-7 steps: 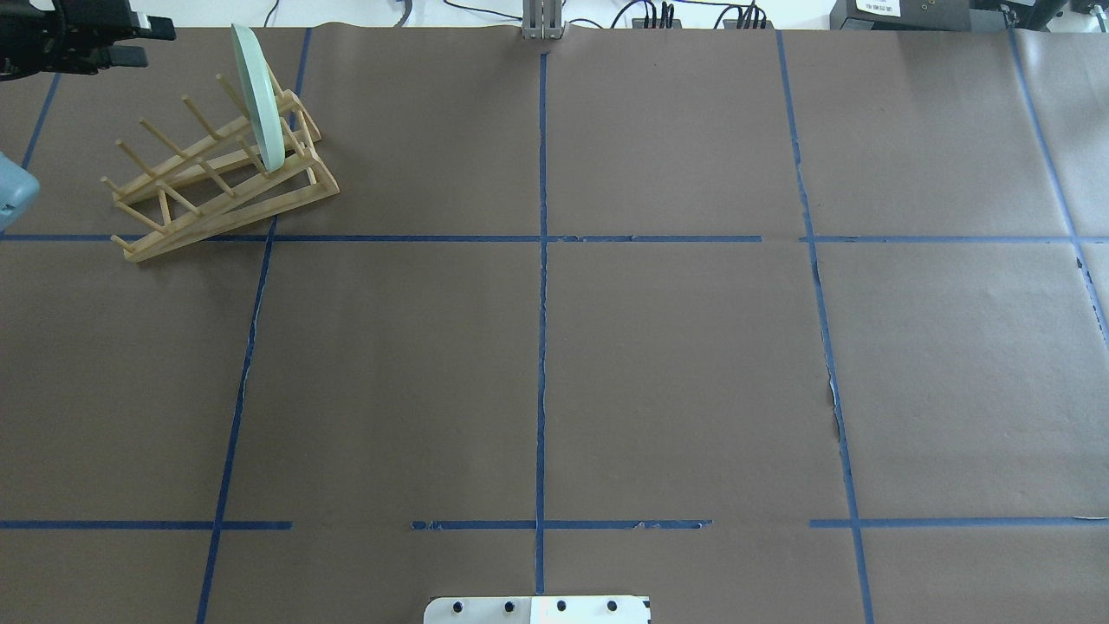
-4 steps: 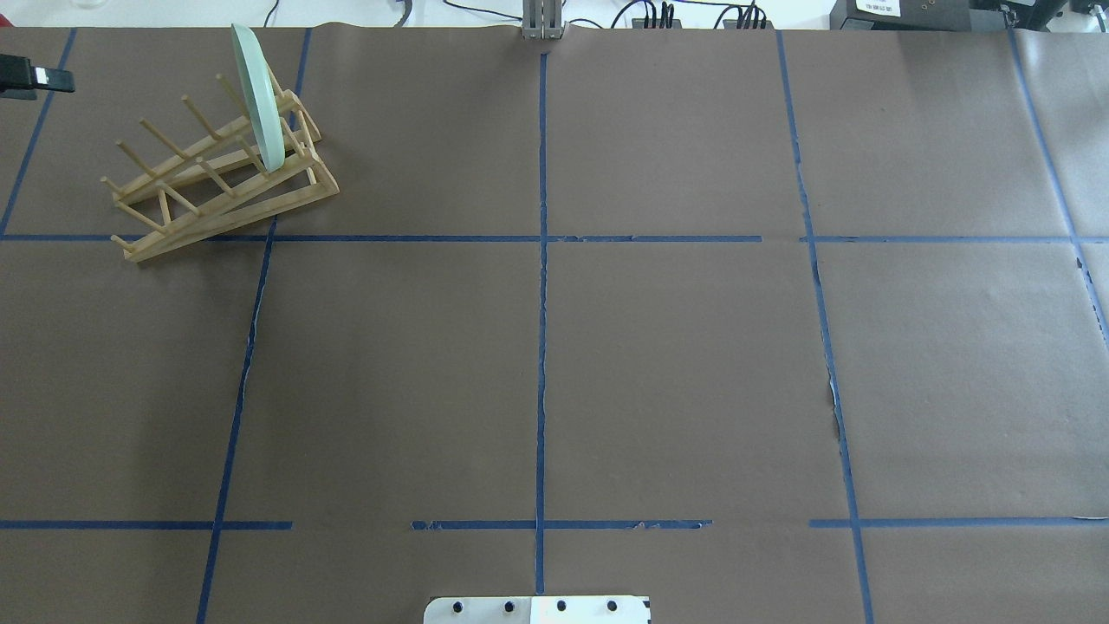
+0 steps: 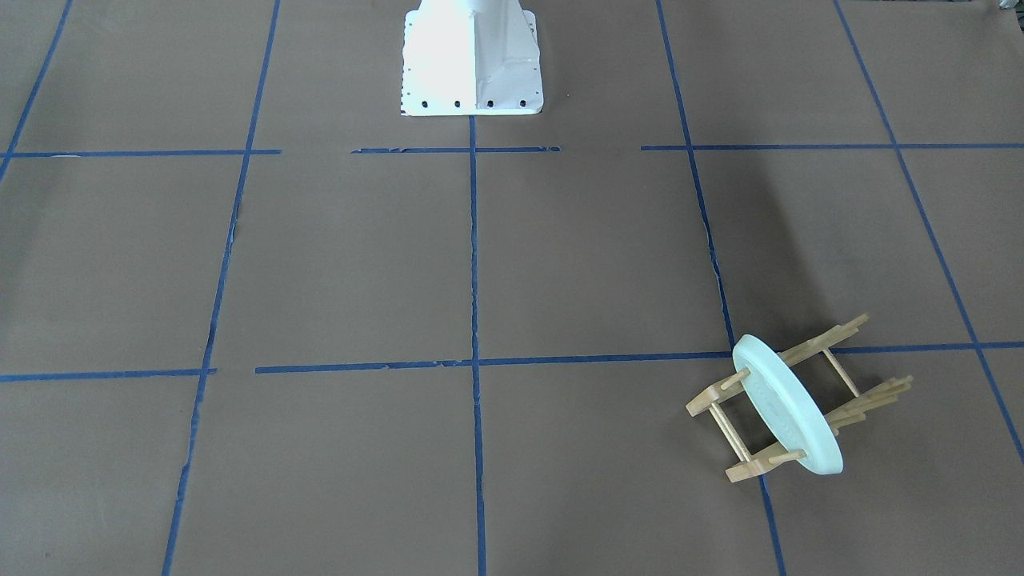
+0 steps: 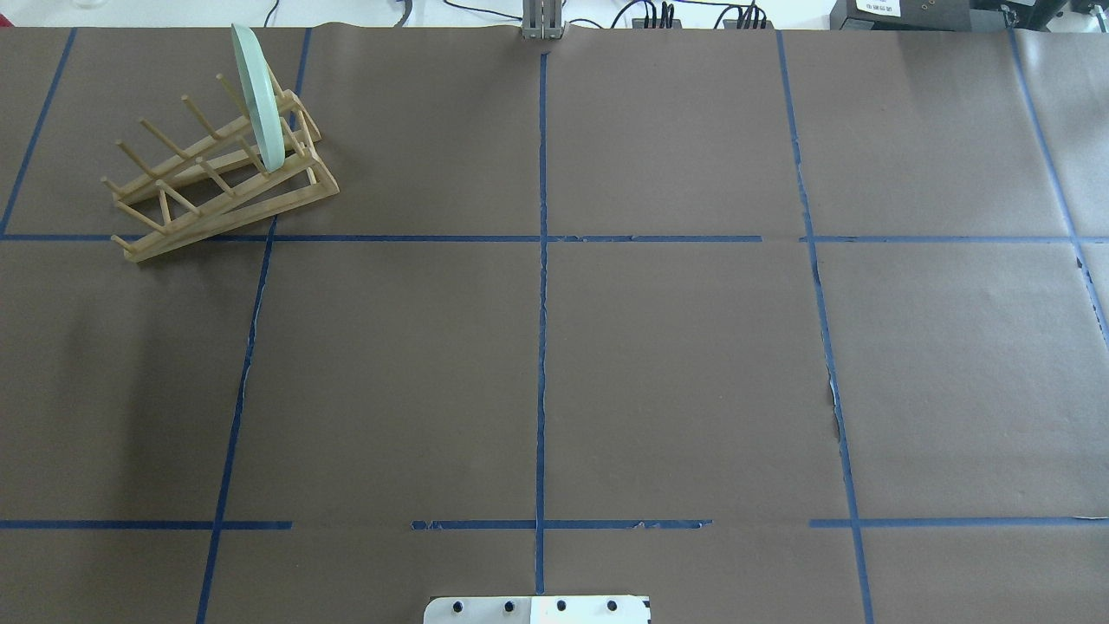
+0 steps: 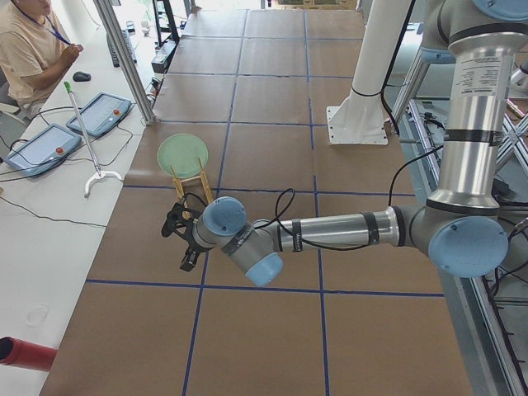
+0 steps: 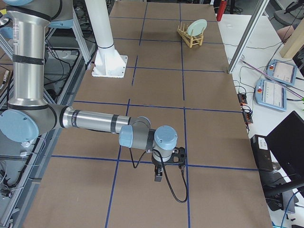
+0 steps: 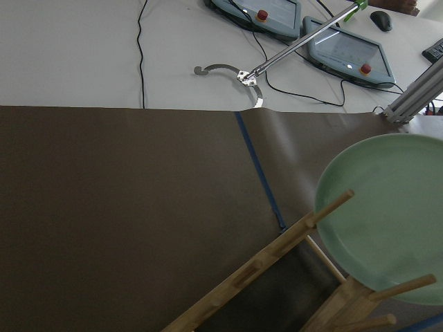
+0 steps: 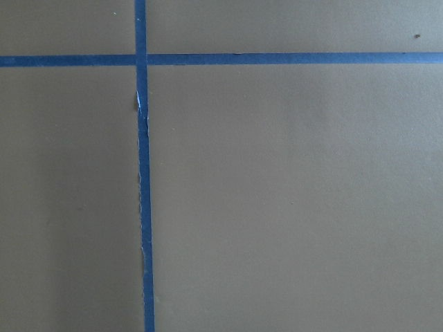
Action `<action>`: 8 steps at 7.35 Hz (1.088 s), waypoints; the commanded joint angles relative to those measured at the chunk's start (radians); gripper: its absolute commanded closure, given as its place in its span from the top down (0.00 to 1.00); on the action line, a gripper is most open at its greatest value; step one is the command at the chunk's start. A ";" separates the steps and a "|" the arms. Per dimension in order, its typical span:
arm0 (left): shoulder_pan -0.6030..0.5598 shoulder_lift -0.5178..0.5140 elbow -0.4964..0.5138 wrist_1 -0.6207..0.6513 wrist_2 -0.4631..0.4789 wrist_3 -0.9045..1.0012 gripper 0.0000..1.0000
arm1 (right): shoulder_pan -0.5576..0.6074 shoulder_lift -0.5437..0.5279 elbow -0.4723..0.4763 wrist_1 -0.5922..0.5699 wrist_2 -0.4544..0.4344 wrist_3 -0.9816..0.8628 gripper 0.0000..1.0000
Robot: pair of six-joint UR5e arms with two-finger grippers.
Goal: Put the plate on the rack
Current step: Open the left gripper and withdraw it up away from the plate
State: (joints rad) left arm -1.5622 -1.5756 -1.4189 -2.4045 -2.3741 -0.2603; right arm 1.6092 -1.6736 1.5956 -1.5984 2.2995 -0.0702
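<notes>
Between rack (image 4: pixel 260 205) pegs, plate (image 4: pixel 258 95) on edge, left claw (image 5: pixel 182 238), right claw (image 6: pixel 164 167) both open.

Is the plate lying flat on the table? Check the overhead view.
No, the plate stands on edge between the pegs at one end of the rack.

Ahead of the left hand (image 5: pixel 181 239), the round mint-green plate (image 7: pixel 387 214) is cropped by the wrist view's right edge.
</notes>
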 commanded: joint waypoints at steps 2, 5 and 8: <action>-0.070 0.057 -0.122 0.533 0.035 0.301 0.99 | 0.000 0.000 0.001 0.000 0.000 0.001 1.00; -0.070 0.052 -0.212 0.798 0.033 0.384 0.99 | 0.000 0.000 0.000 0.000 0.000 0.001 1.00; -0.070 0.063 -0.225 0.815 0.021 0.388 1.00 | 0.000 0.000 0.000 -0.002 0.000 0.000 1.00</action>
State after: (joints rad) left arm -1.6313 -1.5176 -1.6351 -1.5936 -2.3482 0.1255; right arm 1.6091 -1.6736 1.5953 -1.5994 2.2994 -0.0704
